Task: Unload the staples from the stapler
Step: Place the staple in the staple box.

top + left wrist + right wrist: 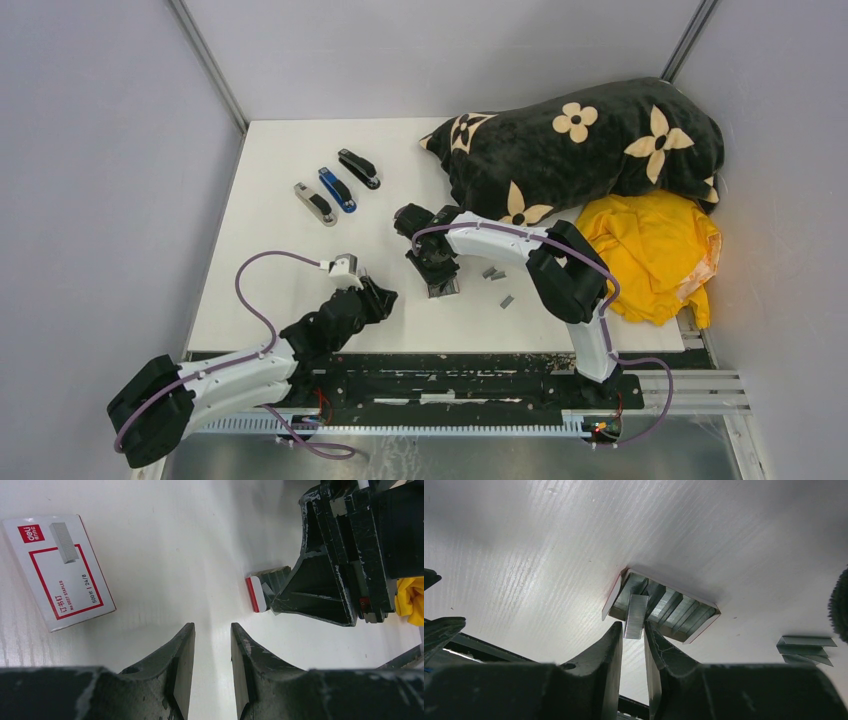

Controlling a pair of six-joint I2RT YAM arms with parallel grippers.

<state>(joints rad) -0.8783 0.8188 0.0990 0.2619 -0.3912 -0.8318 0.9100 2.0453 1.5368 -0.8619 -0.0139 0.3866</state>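
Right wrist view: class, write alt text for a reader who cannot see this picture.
The right gripper has its dark jaws part open around a short grey strip of staples, at the near edge of a small open box packed with more strips. The box sits on a white table, and a few loose strips lie off to the right.

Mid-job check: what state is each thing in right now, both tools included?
Left tool: open, empty.
Right tool: part open around one staple strip, which is tilted up out of the tray.
Staple tray: open, more strips lying inside.
Loose strips: lying flat beside the tray.
White-and-red box: closed, lying flat.
Three staplers: closed, side by side, away from both tools.
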